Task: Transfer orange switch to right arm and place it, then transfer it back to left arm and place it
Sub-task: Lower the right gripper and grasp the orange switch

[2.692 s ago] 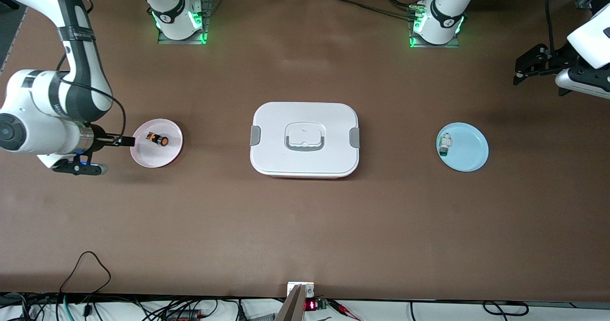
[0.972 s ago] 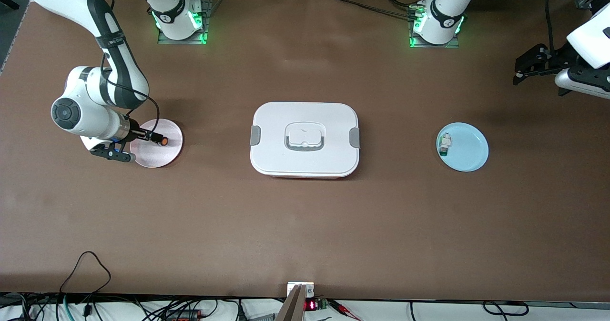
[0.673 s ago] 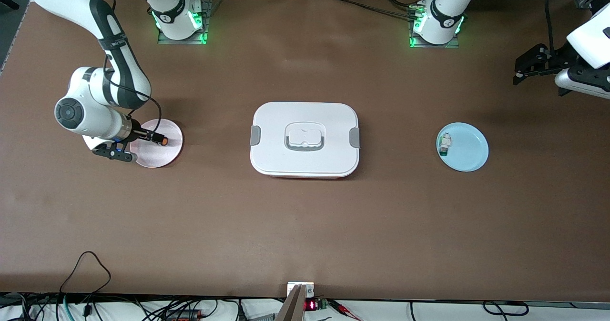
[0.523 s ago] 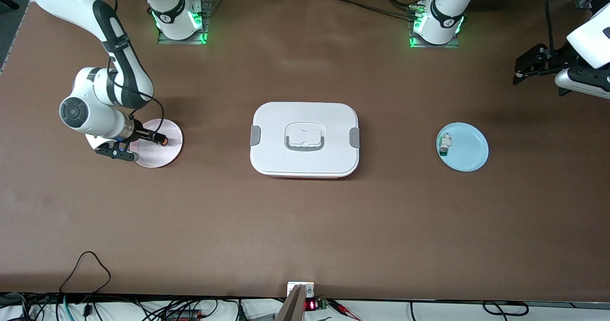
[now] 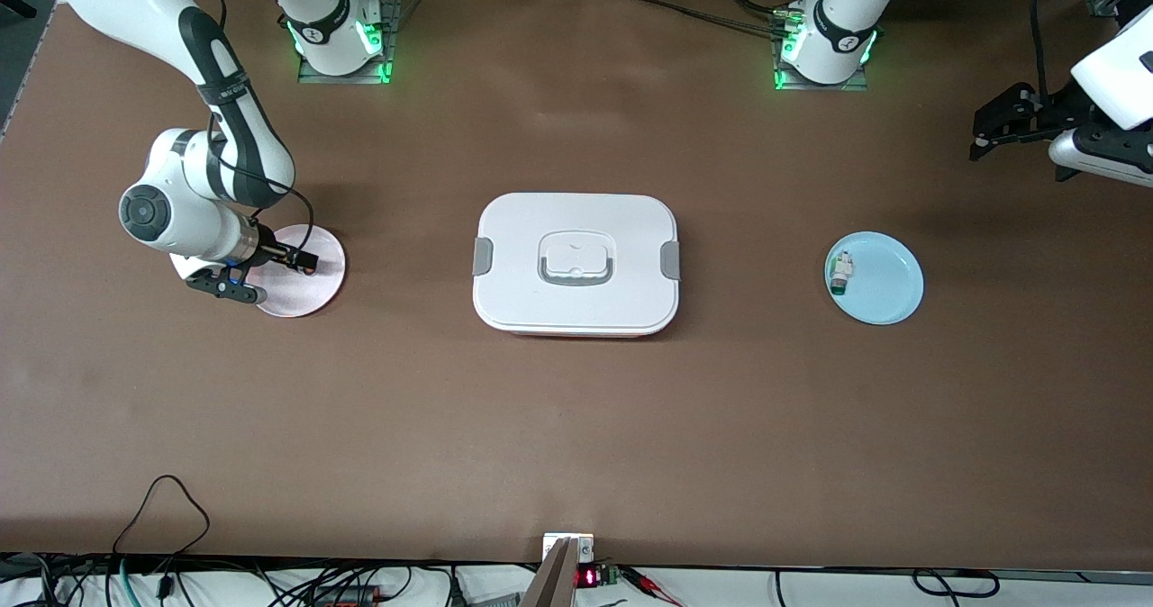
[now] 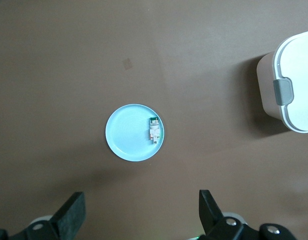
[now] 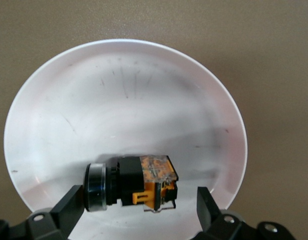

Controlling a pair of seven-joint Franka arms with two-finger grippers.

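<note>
Brown tabletop (image 5: 576,427) is seen in the front view, with the white box (image 5: 576,263) set at its middle, lid on. Toward the right arm's end a pink plate (image 5: 311,287) is found, and the right gripper (image 5: 293,260) is held low over it; the orange switch on that plate is covered by the gripper in this view. Toward the left arm's end a blue plate (image 5: 883,283) carries a small white-and-green part (image 5: 841,272). The left gripper (image 5: 995,130) waits in the air by the table's edge at that end, well apart from the blue plate.

From the left wrist, the blue plate (image 6: 129,135) and its part (image 6: 154,130) are seen far below, with a corner of the box (image 6: 293,90) at the frame's edge; the jaws are spread wide, nothing between them.

From the right wrist, the orange switch (image 7: 131,182) is shown lying on its side on the pink plate (image 7: 124,100) (black body, orange terminal end), flanked by the spread fingers (image 7: 69,202), which are not yet closed on it.
</note>
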